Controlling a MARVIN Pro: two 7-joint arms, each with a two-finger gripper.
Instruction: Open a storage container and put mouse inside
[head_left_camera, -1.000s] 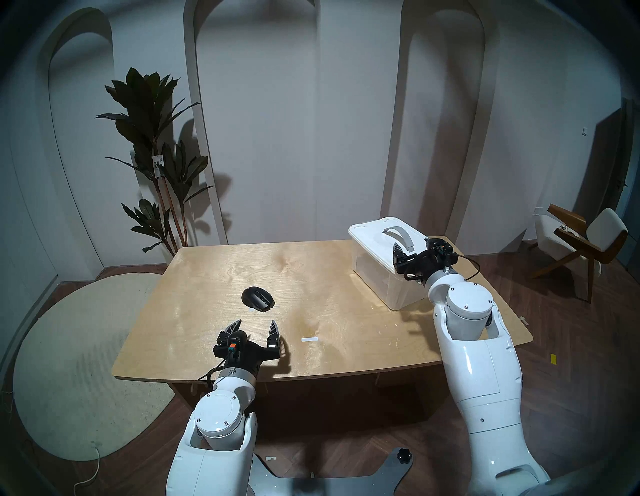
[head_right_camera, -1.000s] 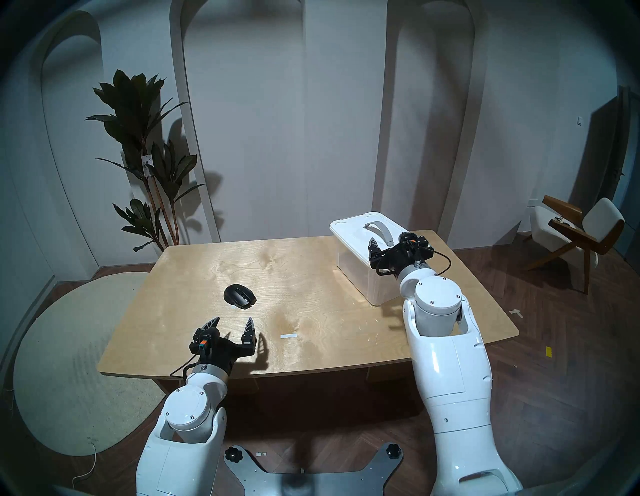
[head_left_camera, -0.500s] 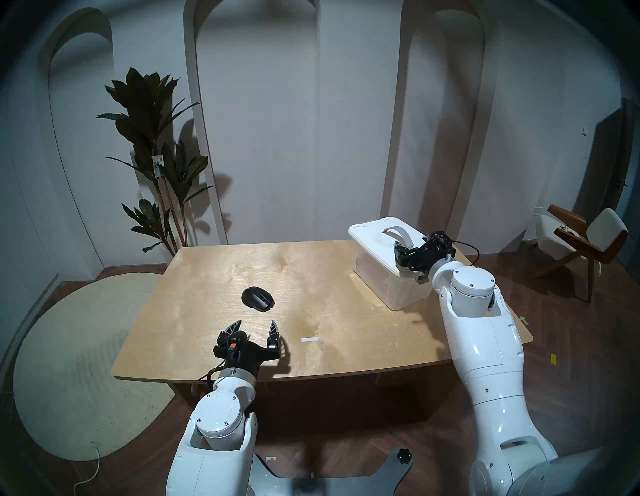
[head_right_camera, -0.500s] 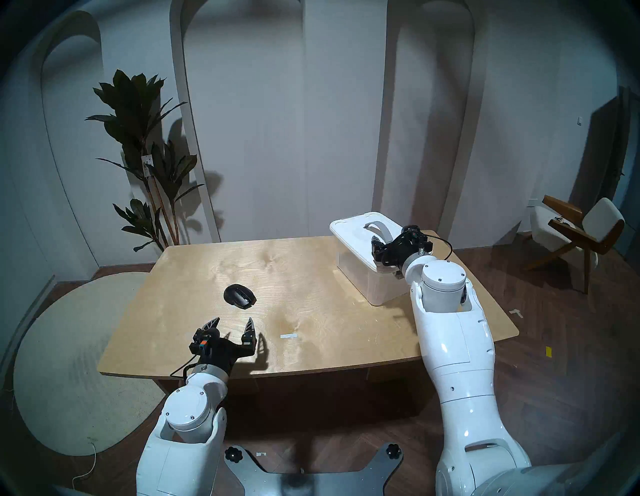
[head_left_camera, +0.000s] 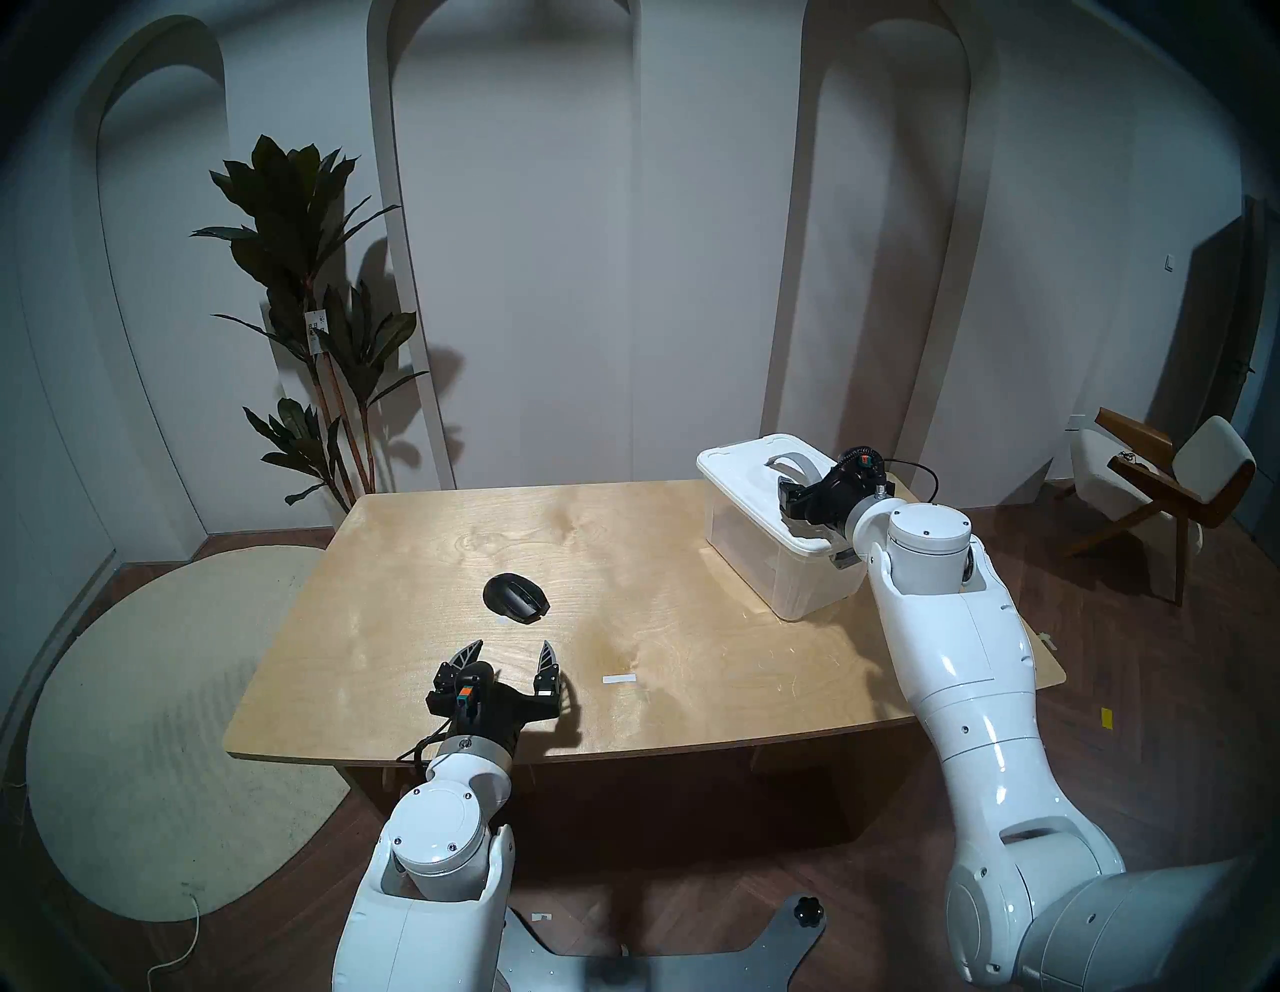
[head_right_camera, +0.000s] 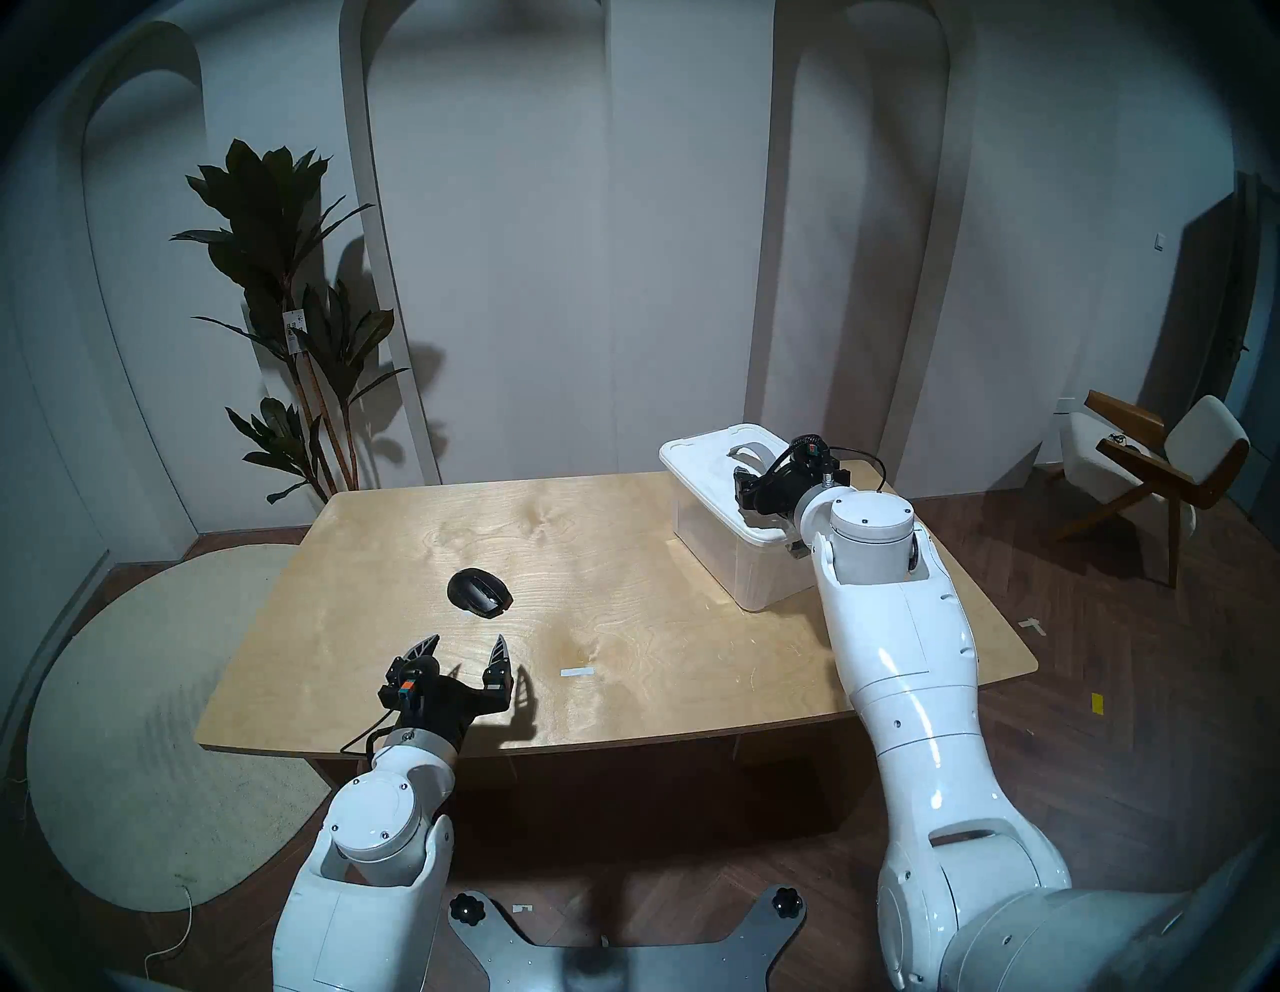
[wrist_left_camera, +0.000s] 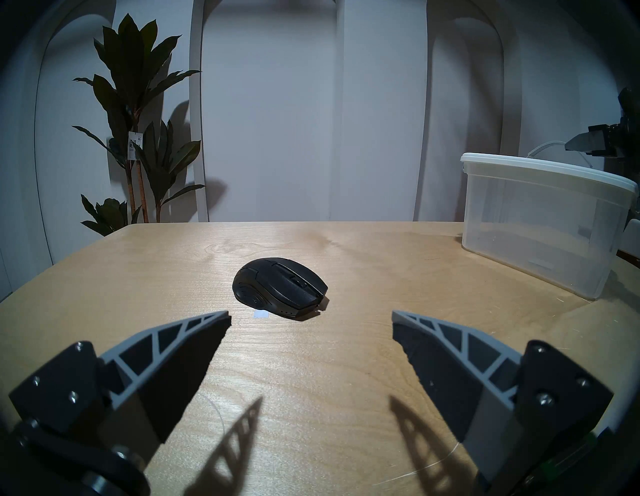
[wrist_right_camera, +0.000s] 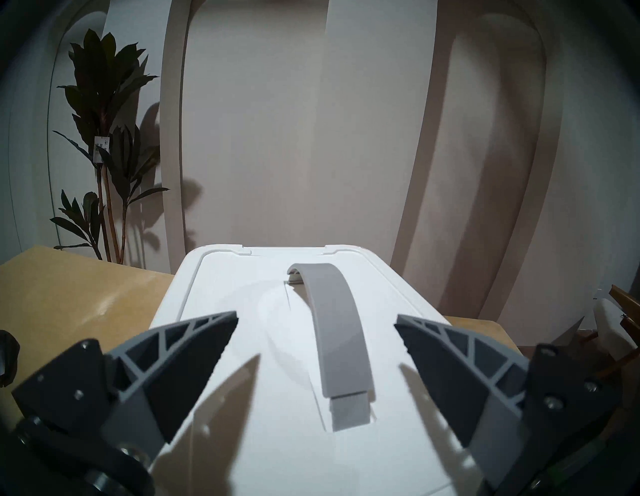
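Two grippers: both are standing with fingers spread wide, grasping nothing.
Hidden parts: the right gripper (head_left_camera: 786, 493) is showing mostly its black body in the head views, with the fingertips hard to make out against the lid; the container's near right corner is sitting behind the right arm's wrist joint, and any latch there is too covered to read.
Cut off: in the left wrist view the clear rectangular plastic storage container (wrist_left_camera: 540, 225) is running out of the picture at the right edge.
Right arm pose: it is reaching forward over the container's white lid (wrist_right_camera: 242, 398), the released right gripper (wrist_right_camera: 316, 320) straddling the grey arched handle (wrist_right_camera: 337, 329), fingers apart from it on either side.
Left arm pose: it is hovering low over the near part of the pale wooden bench (head_left_camera: 658, 554), the left gripper (wrist_left_camera: 310, 316) unclenched and pointing at the mouse.
Mouse: the small black oval computer mouse (head_left_camera: 516, 598) is lying flat on the bench, just beyond the left fingertips (wrist_left_camera: 221, 317), untouched and well apart from the container.
Container: it is sitting closed at the bench's far right corner.
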